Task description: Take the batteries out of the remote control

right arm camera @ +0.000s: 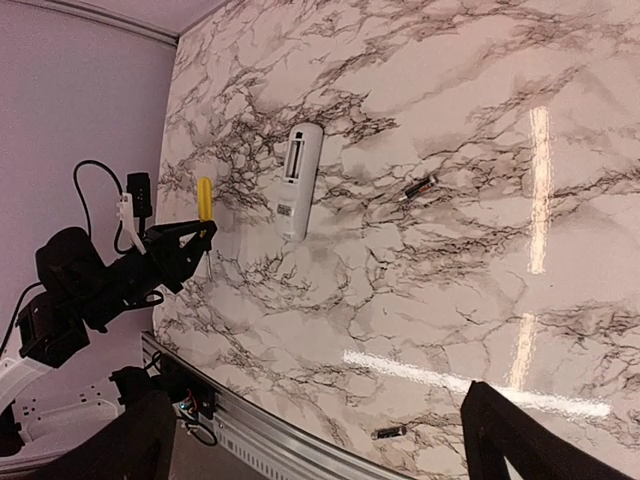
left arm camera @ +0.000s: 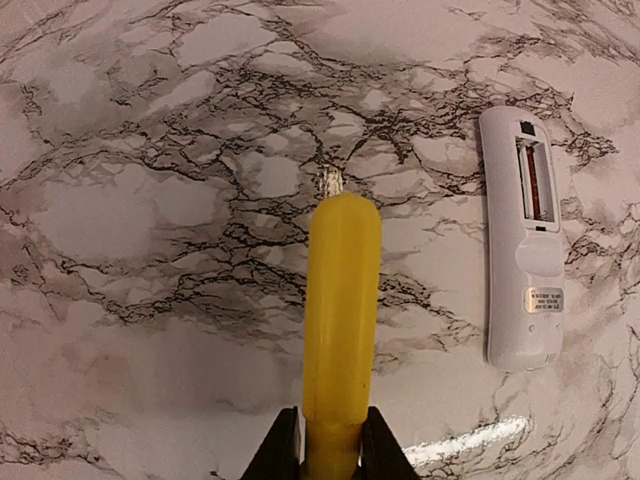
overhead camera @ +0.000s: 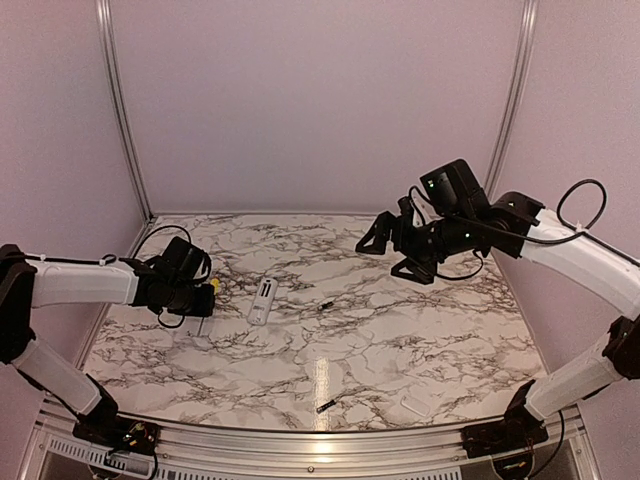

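Remote control (overhead camera: pixel 262 300) flat on the table (overhead camera: pixel 400 340), about 9 o'clock of its middle, dark recess facing up and uncovered. Looks empty, though not certain at this size. One battery (overhead camera: pixel 325 305) loose at 3 o'clock of the remote, near but apart. Second battery (overhead camera: pixel 327 405) at 6 o'clock, close to the front edge. White cover (overhead camera: pixel 415 405) at 5 o'clock, also by that edge.

Left gripper (overhead camera: pixel 205 290) clamped on a yellow screwdriver (left arm camera: pixel 342 340) by the handle end, metal tip pointing forward, at 9 o'clock of the remote. Likely the prying tool, held clear of the work.

Right gripper (overhead camera: pixel 390 255) spread wide, holding nothing, raised at 2 o'clock, probably out of the way.

Unloading judged done or nearly so.
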Controlling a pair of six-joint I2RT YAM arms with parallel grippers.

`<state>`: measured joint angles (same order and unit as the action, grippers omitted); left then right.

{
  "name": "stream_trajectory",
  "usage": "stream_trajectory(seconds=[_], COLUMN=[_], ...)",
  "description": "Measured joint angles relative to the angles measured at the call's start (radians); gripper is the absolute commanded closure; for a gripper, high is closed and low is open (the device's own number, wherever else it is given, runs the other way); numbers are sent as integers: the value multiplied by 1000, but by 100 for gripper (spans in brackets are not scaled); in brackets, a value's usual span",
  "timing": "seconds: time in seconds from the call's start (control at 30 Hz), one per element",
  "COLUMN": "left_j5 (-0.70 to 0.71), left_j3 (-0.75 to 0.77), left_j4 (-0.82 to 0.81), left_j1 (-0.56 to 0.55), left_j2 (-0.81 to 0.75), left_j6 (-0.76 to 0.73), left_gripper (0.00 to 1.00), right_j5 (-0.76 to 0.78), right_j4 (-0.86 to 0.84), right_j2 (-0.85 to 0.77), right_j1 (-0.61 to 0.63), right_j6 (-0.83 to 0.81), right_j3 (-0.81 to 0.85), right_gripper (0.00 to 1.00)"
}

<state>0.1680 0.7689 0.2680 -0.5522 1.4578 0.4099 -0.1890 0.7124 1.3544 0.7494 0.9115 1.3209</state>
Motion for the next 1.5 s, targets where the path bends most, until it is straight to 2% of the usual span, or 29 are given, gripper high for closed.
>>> stream_trajectory(seconds=[0.4, 0.57, 0.67, 0.77, 0.83, 1.1, 1.27, 1.5], left_j5=[-29, -32, -34, -36, -37, -16, 2, 66], left_j3=[-2, -2, -1, -1, 2, 10, 26, 126], left_j4=[7, 7, 6, 5, 1, 18, 52, 90], left_j1=[2, 2, 2, 2, 1, 2, 2, 2], left_j2=[111, 148, 149, 150, 150, 142, 99, -10], left_j6=[63, 82, 87, 94, 95, 95, 79, 27], left_gripper=[100, 89, 77, 52, 38, 3, 1, 1], right_j5=[6, 15, 16, 17, 19, 25, 36, 68], right_j4=[6, 6, 6, 6, 6, 6, 6, 17], right_j2=[-26, -37, -39, -39, -39, -39, -39, -32], right_j1=[0, 0, 0, 0, 0, 0, 0, -3], right_j6=[12, 20, 22, 23, 24, 23, 22, -1], right_j3=[-29, -30, -30, -31, -31, -31, -31, -5], right_gripper=[3, 3, 3, 3, 3, 3, 3, 2])
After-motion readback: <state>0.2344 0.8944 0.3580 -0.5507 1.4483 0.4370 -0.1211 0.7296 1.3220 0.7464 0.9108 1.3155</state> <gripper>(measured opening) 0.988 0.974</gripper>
